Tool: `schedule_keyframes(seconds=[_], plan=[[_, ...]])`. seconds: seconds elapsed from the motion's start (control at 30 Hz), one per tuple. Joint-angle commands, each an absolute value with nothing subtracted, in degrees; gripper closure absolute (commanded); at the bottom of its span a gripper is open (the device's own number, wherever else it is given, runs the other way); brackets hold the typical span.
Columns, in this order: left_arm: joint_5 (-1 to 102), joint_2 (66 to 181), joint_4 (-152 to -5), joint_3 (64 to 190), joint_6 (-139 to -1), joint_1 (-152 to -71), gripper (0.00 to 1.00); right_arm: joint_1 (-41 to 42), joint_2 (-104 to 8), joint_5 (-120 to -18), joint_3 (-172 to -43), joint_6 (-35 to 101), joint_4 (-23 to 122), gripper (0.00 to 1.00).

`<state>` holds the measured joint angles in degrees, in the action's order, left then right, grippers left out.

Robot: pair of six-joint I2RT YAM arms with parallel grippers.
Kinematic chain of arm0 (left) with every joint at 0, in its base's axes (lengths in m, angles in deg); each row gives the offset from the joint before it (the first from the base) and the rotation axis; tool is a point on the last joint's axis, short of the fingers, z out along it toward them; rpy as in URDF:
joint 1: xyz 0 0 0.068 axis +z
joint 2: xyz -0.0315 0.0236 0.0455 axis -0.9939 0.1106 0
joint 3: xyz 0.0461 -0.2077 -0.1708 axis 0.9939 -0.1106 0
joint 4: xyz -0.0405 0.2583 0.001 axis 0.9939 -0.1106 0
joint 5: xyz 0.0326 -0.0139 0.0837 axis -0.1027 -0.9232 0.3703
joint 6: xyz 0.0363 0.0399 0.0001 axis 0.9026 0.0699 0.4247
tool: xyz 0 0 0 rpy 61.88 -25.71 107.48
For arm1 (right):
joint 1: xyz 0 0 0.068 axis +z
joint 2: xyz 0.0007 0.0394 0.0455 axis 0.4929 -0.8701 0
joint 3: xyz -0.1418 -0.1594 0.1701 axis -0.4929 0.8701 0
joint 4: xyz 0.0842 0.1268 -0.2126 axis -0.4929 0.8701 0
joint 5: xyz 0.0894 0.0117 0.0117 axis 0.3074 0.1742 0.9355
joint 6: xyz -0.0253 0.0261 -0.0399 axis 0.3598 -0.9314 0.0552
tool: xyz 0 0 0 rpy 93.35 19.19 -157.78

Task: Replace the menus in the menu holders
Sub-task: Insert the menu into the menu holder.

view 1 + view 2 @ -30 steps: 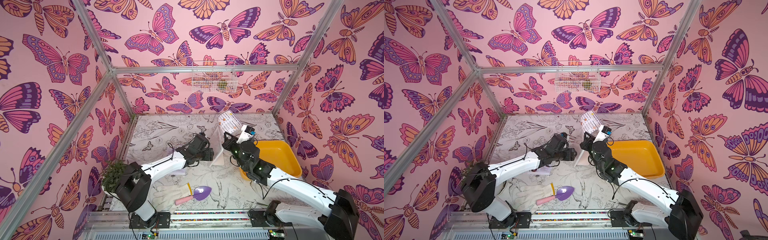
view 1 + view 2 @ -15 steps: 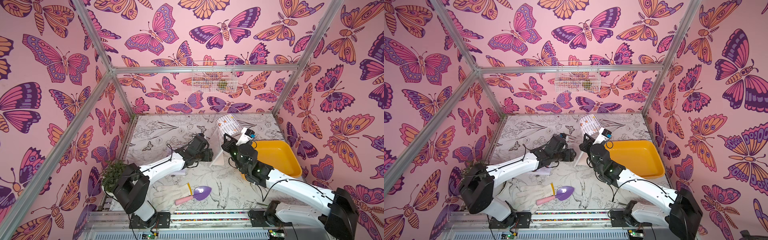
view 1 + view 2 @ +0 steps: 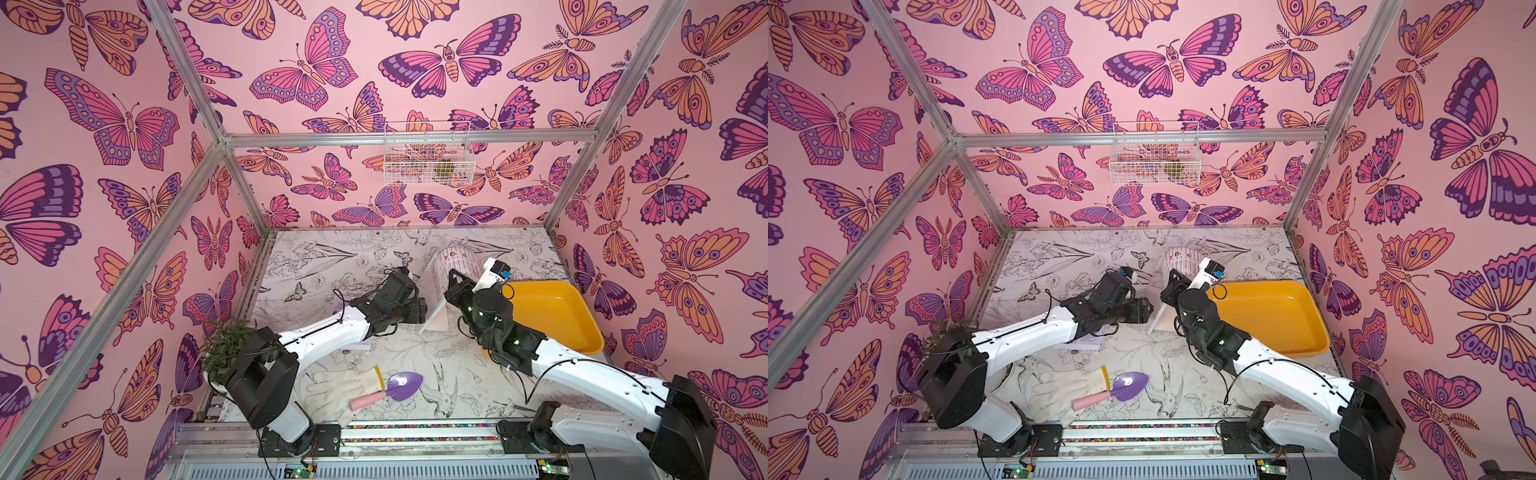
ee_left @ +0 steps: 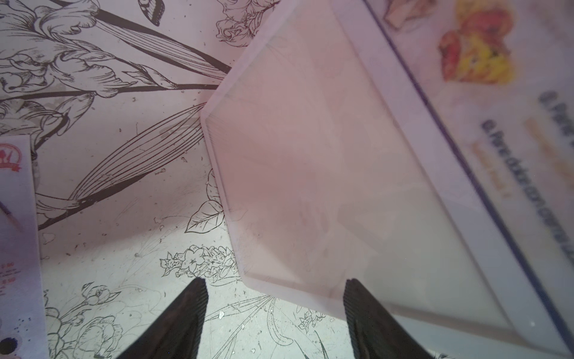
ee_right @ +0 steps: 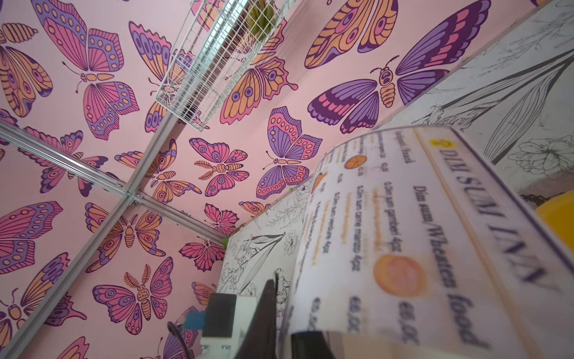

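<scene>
Top views, 12 o'clock = back wall. Menu holder (image 3: pixel 435 309) stands on its foot on the table (image 3: pixel 332 257), just toward 2 o'clock from centre. DIM SUM INN menu (image 5: pixel 403 233) rises curled over the holder's top edge, bowing toward 12 o'clock; the left wrist view shows its purple-bordered lower part through the clear panel. Right gripper (image 5: pixel 285 314) is at the sheet's edge on the holder's 3 o'clock side. Its jaws are nearly together; cannot tell whether they pinch the paper. Left gripper (image 4: pixel 275 281) is at the holder's 9 o'clock side, jaws apart, with a panel corner between the fingertips and nothing clamped. Red-printed menu (image 4: pixel 17 233) lies flat on the table at 9 o'clock of the holder, partly under the left arm. Yellow tray (image 3: pixel 552 316) is at 3 o'clock, and the glove (image 3: pixel 336 388) and trowel (image 3: pixel 399 386) touch at 6 o'clock.
</scene>
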<state>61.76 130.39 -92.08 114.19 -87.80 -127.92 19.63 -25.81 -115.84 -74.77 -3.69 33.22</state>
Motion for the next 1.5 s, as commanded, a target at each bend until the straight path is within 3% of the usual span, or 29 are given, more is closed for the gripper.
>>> schedule_keyframes(seconds=[0.0, 0.4, 0.67, 0.87, 1.07, 1.27, 1.47], plan=[[62.97, 128.74, -91.79, 113.16, -88.04, -128.12, 0.28, 19.95, -26.42, -114.79, -76.71, -4.00, 35.87, 0.90], [63.41, 128.63, -91.81, 113.60, -87.61, -128.12, 0.28, 20.60, -28.51, -109.33, -78.48, -3.07, 41.49, 0.91], [63.45, 129.43, -92.63, 115.33, -87.13, -128.12, 0.28, 20.20, -25.53, -111.39, -81.49, 4.20, 46.57, 0.58], [63.24, 130.28, -93.03, 116.40, -87.05, -128.12, 0.28, 15.38, -25.79, -103.66, -83.88, 6.64, 48.61, 0.49], [63.41, 130.56, -93.21, 116.59, -86.95, -128.15, 0.28, 11.50, -27.46, -94.91, -84.46, 7.15, 46.59, 0.52], [63.67, 130.83, -93.18, 116.56, -86.97, -128.12, 0.28, 11.51, -29.05, -91.11, -85.41, 7.03, 47.08, 0.74], [63.59, 131.00, -93.11, 116.75, -87.05, -128.12, 0.28, 11.74, -30.42, -90.77, -84.20, 4.39, 48.45, 0.81]])
